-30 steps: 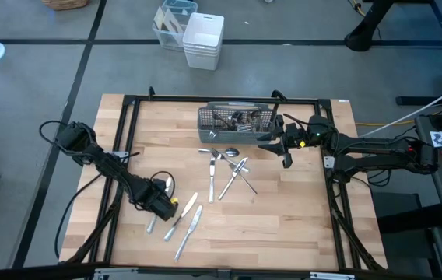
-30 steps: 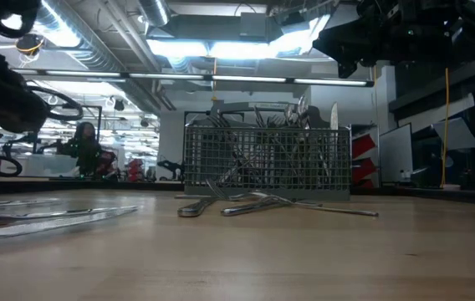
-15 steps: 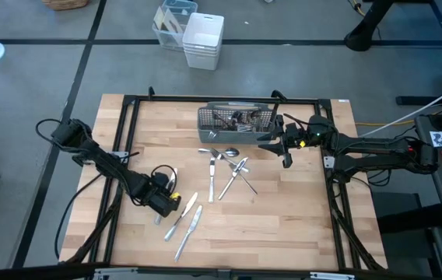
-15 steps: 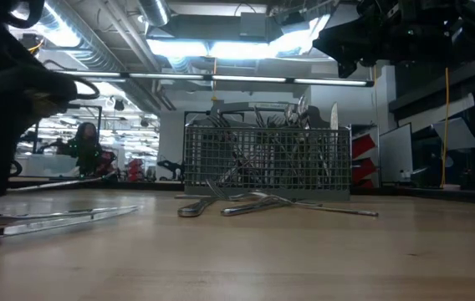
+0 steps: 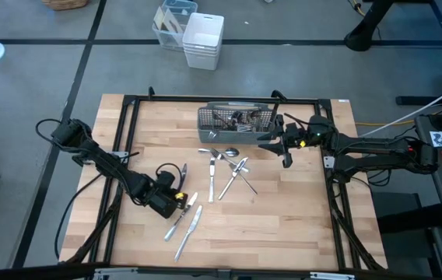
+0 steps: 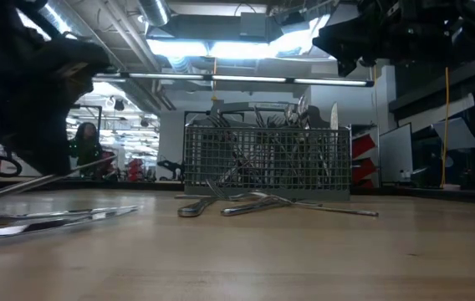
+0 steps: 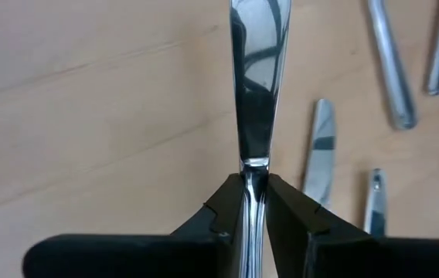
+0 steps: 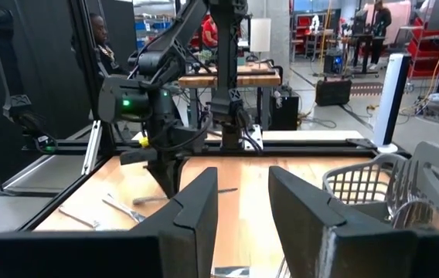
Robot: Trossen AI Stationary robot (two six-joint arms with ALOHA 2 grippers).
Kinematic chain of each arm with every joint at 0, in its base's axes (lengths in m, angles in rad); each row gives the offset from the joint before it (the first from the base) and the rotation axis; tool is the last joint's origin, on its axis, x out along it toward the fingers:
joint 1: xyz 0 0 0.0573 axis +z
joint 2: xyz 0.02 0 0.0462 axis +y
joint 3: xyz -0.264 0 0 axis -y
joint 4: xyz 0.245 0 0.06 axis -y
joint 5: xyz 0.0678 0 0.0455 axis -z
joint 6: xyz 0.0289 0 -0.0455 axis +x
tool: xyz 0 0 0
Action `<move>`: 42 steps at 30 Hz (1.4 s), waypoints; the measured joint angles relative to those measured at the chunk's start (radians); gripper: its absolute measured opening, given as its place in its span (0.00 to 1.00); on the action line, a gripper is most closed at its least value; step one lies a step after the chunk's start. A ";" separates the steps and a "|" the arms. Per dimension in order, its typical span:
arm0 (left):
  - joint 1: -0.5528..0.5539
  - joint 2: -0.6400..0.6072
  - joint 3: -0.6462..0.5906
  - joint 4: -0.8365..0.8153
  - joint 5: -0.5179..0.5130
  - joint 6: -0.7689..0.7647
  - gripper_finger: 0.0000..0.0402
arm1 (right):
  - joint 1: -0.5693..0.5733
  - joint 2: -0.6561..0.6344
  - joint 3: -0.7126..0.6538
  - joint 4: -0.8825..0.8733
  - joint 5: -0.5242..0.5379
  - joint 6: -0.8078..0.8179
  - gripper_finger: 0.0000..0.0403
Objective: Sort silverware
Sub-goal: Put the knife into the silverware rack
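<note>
My left gripper [image 5: 174, 202] hovers over the table's near left part, shut on a slim silver piece of silverware [image 7: 255, 77]. That piece shows in the low view as a slanted rod [image 6: 53, 177]. Two knives [image 5: 187, 222] lie flat on the wood just right of that gripper. Several more pieces [image 5: 226, 166] lie crossed at the table's middle. The grey mesh caddy [image 5: 236, 119] stands at the far edge with pieces upright inside. My right gripper [image 5: 285, 149] hangs open right of the caddy, nothing between its fingers [image 8: 196, 212]. My left gripper pinches the silver piece at its narrow neck [image 7: 254, 171] between the two fingers, which lie along it. The wider shiny part reaches out beyond the fingertips. The fingers slant down from above. The piece is lifted clear of the table and tilted, its free end higher.
Black frame rails [image 5: 128, 124] run along the table's sides and far edge. White and clear bins [image 5: 203, 39] stand on the floor beyond the far edge. Bare wood [image 5: 283, 225] lies at the near right. A person [image 6: 85, 146] is in the room behind.
My left gripper has risen, turned and shifted a little toward the table's right, staying shut. The silver piece it holds has come off the wood: it lay flat a second ago and now hangs tilted with its free end up. My right arm has kept still.
</note>
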 joint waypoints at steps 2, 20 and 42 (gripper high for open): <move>0.000 0.000 0.000 0.022 -0.012 0.020 0.10 | 0.000 0.000 0.000 0.018 0.000 0.000 0.29; 0.032 -0.002 0.002 0.082 -0.133 0.144 0.11 | -0.001 -0.022 0.000 0.026 -0.001 0.000 0.29; 0.274 -0.239 0.003 0.734 -0.340 1.028 0.11 | -0.001 -0.107 0.000 0.028 0.082 -0.011 0.29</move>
